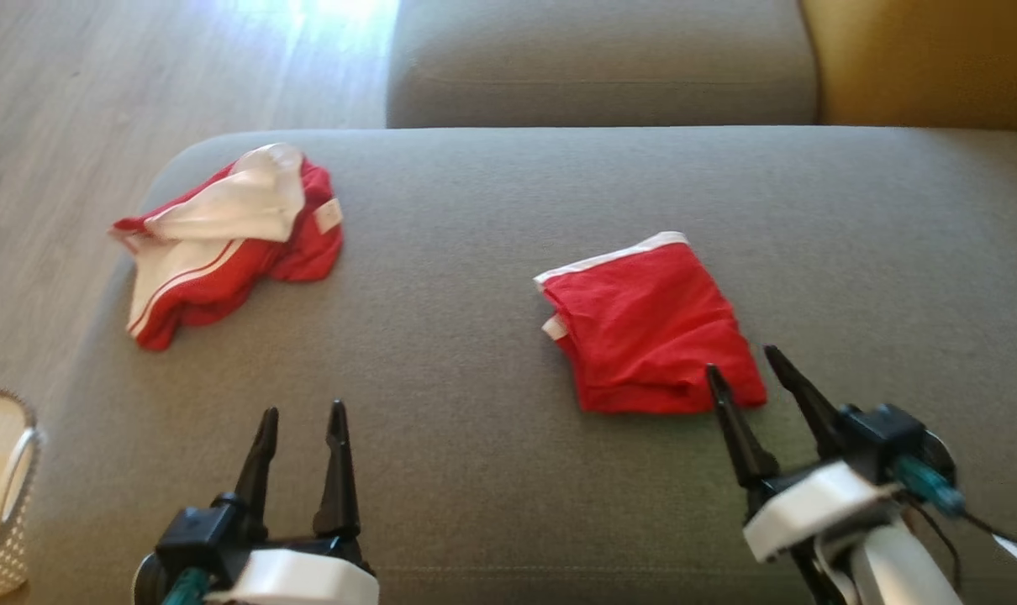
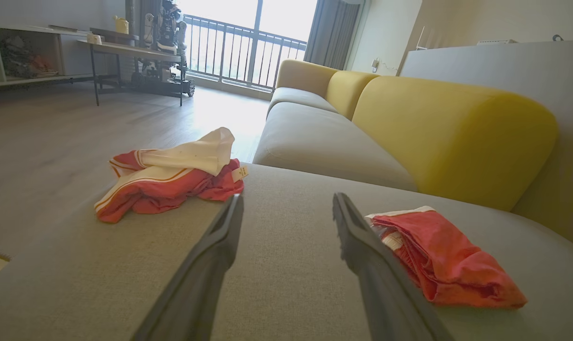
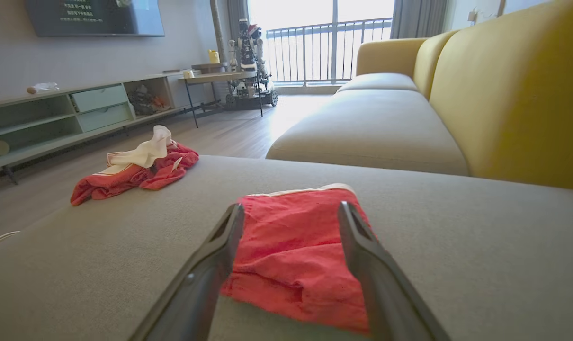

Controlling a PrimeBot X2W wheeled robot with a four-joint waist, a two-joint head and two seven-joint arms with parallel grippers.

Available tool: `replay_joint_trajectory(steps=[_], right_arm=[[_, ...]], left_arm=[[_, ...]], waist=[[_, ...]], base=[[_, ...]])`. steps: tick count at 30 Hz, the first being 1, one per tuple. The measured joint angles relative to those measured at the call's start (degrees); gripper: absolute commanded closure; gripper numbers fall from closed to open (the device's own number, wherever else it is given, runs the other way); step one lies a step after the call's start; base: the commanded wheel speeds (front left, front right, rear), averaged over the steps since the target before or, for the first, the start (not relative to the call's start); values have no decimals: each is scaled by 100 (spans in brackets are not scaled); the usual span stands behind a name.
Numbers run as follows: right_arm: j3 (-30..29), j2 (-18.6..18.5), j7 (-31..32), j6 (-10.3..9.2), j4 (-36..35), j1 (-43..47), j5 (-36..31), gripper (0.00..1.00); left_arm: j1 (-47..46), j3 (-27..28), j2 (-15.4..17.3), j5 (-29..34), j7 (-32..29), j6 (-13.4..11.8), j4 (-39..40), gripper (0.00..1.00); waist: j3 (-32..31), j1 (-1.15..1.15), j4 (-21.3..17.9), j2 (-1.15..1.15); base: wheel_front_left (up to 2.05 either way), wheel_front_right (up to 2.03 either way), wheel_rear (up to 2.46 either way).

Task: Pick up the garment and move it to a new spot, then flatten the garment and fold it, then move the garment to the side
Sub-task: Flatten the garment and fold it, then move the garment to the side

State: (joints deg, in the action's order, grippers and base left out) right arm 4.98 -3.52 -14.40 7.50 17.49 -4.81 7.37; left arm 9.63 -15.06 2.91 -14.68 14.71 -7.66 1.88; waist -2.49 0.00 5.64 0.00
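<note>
The folded red garment (image 1: 647,323) lies on the grey sofa seat (image 1: 475,470), right of centre. The right gripper (image 1: 740,360), fingers parted and empty, sits at its near-right corner. The left gripper (image 1: 302,408), parted and empty, sits near left.

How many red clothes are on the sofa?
2. A folded red garment lies right of the middle, just ahead of the right tool. A crumpled red-and-white garment sits at the seat's far left corner. No others visible.

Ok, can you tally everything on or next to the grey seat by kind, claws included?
2 garments: folded red garment, crumpled red-and-white garment
1 basket
2 claws: left claw, right claw
Total: 5
</note>
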Motion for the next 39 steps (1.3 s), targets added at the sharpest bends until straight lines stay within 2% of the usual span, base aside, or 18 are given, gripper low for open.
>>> replay_joint_trajectory(steps=[9,14,24,39], right_arm=[[-202,58,-1,1,-1133,779,-226,0],[-211,65,-5,1,-1112,1146,-235,0],[-229,67,-5,1,-1053,1170,-115,0],[-274,69,-5,1,-1047,1137,-82,0]], left_arm=[[352,202,-1,138,1,-4,187,0],[502,294,1,387,1,135,190,0],[741,314,2,771,1,368,193,0],[772,247,2,969,1,398,188,0]], waist=[[-138,0,-250,0],[-218,0,-283,0],[-264,0,-331,0],[-229,0,-304,0]], base=[[0,0,0],[0,0,0],[0,0,0],[0,0,0]])
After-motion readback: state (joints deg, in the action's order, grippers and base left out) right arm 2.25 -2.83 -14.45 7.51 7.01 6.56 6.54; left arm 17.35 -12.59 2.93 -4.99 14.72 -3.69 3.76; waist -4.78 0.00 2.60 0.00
